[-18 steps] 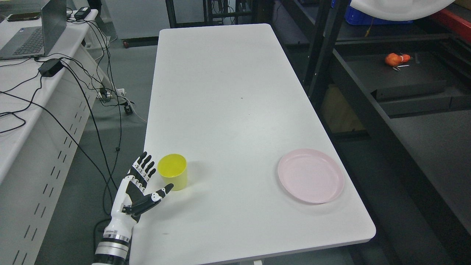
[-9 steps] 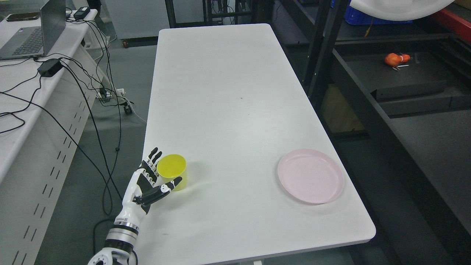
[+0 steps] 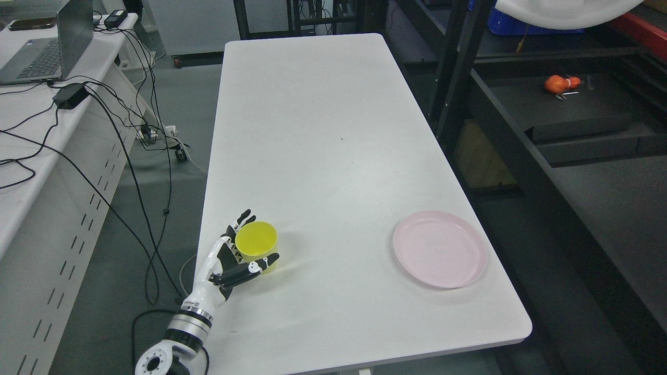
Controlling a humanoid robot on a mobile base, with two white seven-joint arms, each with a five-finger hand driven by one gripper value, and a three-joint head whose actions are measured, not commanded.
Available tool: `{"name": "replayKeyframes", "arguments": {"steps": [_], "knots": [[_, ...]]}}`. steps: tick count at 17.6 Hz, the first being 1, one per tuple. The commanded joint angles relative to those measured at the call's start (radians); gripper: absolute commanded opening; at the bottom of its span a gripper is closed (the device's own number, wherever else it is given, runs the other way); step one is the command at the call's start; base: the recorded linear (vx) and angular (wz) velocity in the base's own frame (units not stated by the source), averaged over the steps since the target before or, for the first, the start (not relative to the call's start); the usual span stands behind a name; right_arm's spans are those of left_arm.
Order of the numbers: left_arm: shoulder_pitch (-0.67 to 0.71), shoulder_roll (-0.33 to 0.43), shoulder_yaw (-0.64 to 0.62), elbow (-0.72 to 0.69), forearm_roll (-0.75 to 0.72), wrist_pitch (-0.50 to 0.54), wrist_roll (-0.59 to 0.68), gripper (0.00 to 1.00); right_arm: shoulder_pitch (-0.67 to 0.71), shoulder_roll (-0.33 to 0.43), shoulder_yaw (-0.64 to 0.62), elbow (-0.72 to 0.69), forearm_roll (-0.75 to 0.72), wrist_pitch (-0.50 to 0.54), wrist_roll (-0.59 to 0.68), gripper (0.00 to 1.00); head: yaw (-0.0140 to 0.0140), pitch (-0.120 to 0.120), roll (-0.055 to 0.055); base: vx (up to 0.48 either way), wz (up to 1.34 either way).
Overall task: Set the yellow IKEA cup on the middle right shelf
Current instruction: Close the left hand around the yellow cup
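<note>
left robot hand point(image 3: 233, 259) round yellow cup point(image 3: 256, 246), pink plate point(image 3: 440, 248) rt

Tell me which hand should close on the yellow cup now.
Left. The left hand already brackets the yellow cup near the white table's left edge, fingers behind it, thumb in front, not clearly closed. The right hand is out of view.

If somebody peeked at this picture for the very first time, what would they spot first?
Probably the bright yellow plastic cup near the front left of the long white table, with the robot's black-and-white left hand wrapped partly around it. Next comes the round pale pink plate lying near the table's front right edge. Off to the right, a small orange object glows on the dark shelf.
</note>
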Motion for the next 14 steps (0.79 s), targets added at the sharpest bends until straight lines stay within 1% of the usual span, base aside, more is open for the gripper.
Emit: {"name": "replayKeyframes", "arguments": {"steps": [1, 4, 6, 7, 9, 10, 12, 14], "knots": [[-0.001, 0.017, -0.032, 0.061, -0.002, 0.0, -0.016, 0.82, 0.014, -0.017, 0.017, 0.0, -0.025, 0.001, 0.0, 0.99, 0.0, 0.0, 0.0, 0.0, 0.0], [0.007, 0.017, -0.02, 0.081, -0.001, -0.003, -0.016, 0.62, 0.014, -0.017, 0.017, 0.0, -0.025, 0.001, 0.0, 0.99, 0.0, 0.0, 0.0, 0.0, 0.0], [0.01, 0.017, 0.016, 0.09, 0.001, -0.016, -0.016, 0.42, 0.014, -0.017, 0.017, 0.0, -0.025, 0.001, 0.0, 0.99, 0.0, 0.0, 0.0, 0.0, 0.0], [0.01, 0.017, 0.033, 0.09, 0.002, -0.023, -0.016, 0.34, 0.014, -0.017, 0.017, 0.0, -0.025, 0.001, 0.0, 0.99, 0.0, 0.0, 0.0, 0.0, 0.0], [0.01, 0.017, 0.061, 0.09, 0.022, -0.089, -0.016, 0.1, 0.014, -0.017, 0.017, 0.0, -0.025, 0.001, 0.0, 0.99, 0.0, 0.0, 0.0, 0.0, 0.0], [0.01, 0.017, 0.064, 0.089, 0.046, -0.127, -0.016, 0.01, 0.014, -0.017, 0.017, 0.0, -0.025, 0.001, 0.0, 0.99, 0.0, 0.0, 0.0, 0.0, 0.0], [0.008, 0.017, 0.067, 0.061, 0.076, -0.18, -0.016, 0.0, 0.014, -0.017, 0.017, 0.0, -0.025, 0.001, 0.0, 0.99, 0.0, 0.0, 0.0, -0.001, 0.01], [0.01, 0.017, 0.07, -0.033, 0.09, -0.187, -0.016, 0.0, 0.014, -0.017, 0.017, 0.0, -0.025, 0.001, 0.0, 0.99, 0.0, 0.0, 0.0, -0.001, 0.01]]}}
